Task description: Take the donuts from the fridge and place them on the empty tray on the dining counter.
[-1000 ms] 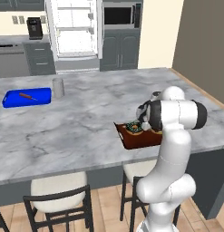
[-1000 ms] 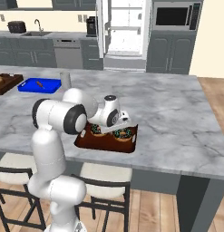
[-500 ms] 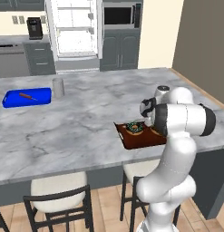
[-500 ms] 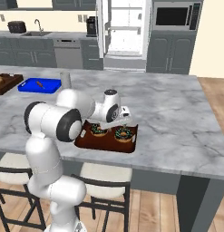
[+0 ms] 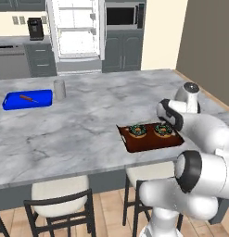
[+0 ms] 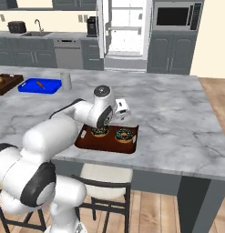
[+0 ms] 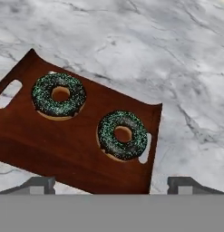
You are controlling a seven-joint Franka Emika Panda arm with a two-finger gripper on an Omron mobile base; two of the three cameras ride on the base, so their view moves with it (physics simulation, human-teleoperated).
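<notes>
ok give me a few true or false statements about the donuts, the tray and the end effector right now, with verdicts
1. Both donuts lie on the dark reddish-brown tray. True.
2. The end effector is clamped on a donut. False: its fingertips stand wide apart above the tray, holding nothing.
3. The tray sits on the marble dining counter. True.
4. The donuts are stacked one on the other. False: they lie side by side, with bare tray between them.
5. The fridge doors are closed. False: the doors are open and the white shelves show.
6. A blue tray lies farther along the counter. True.
</notes>
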